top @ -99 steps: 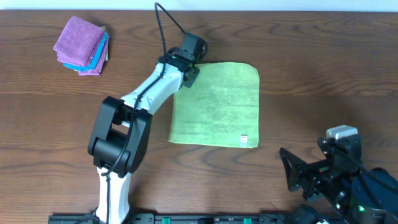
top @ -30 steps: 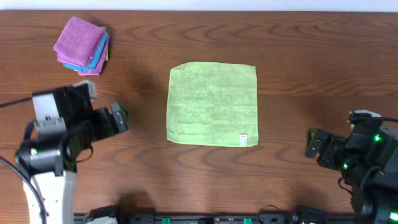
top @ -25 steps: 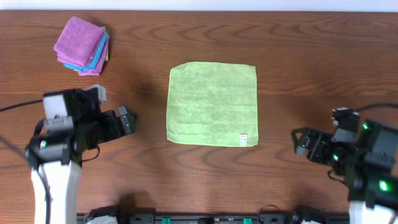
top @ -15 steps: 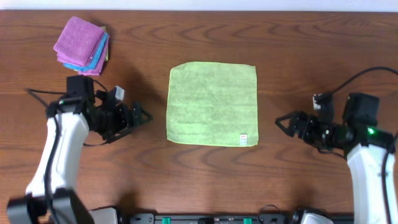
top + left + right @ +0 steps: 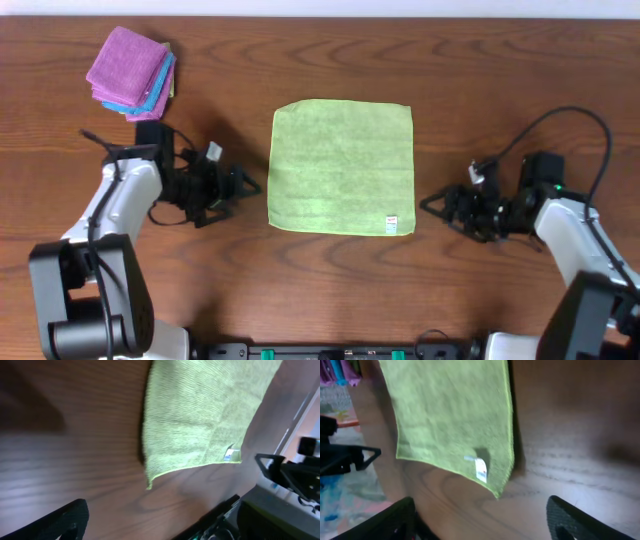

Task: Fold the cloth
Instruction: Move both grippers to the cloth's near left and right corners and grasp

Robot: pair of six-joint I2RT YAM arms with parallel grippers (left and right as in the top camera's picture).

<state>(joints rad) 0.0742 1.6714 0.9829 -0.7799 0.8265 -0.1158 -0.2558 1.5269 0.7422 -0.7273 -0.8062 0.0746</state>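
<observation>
The light green cloth [image 5: 340, 167] lies flat and unfolded in the middle of the wooden table, its small white tag [image 5: 393, 221] near the front right corner. My left gripper [image 5: 243, 188] stands open just left of the cloth's left edge, low by the front left corner. My right gripper [image 5: 432, 203] stands open just right of the front right corner, apart from it. The left wrist view shows the cloth [image 5: 200, 415] ahead and both fingers [image 5: 65, 520]. In the right wrist view the cloth [image 5: 450, 415] and tag [image 5: 481, 468] lie ahead of the open gripper [image 5: 482, 532].
A stack of folded purple and blue cloths [image 5: 130, 73] sits at the far left corner of the table. The arms' base rail [image 5: 330, 352] runs along the front edge. Bare wood [image 5: 510, 90] surrounds the cloth on all sides.
Both arms have swung in from the front corners towards the cloth, fingers pointing at its left and right edges. The cloth has not moved over the last second.
</observation>
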